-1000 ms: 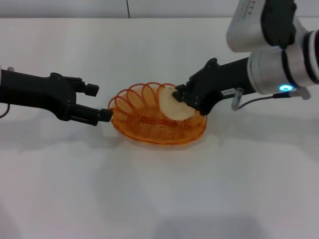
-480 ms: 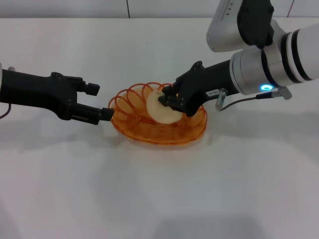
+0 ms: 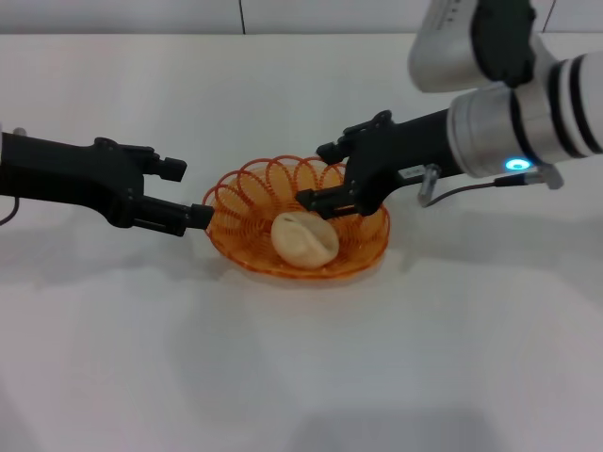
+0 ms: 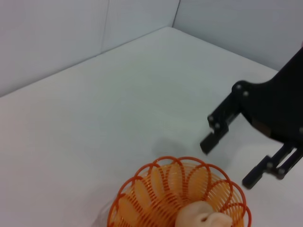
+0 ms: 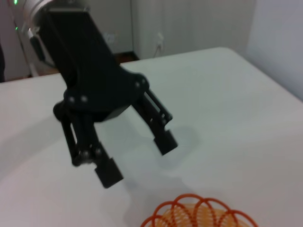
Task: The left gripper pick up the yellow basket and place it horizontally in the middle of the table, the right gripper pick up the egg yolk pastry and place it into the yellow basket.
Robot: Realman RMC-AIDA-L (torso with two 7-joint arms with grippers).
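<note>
Now the egg yolk pastry point(image 3: 305, 238) lies inside the yellow basket point(image 3: 247, 240) at the counter's point(image 3: 301, 377) centre; the right gripper point(image 3: 318, 174) hovers released above it, and the left gripper point(image 3: 187, 194), spread, flanks the basket's left rim.

Surroundings: plain indoor room.
Pale wall point(image 5: 189, 23) carries a socket point(image 5: 161, 37); white panels point(image 4: 61, 33) meet at a corner.

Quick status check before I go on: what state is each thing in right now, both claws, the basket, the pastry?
Left claw: open, its lower finger near the basket's left rim.
Right claw: open, empty, over the basket's rear right part.
Yellow basket: upright on the table, holding the pastry.
Egg yolk pastry: released, lying inside the basket.
</note>
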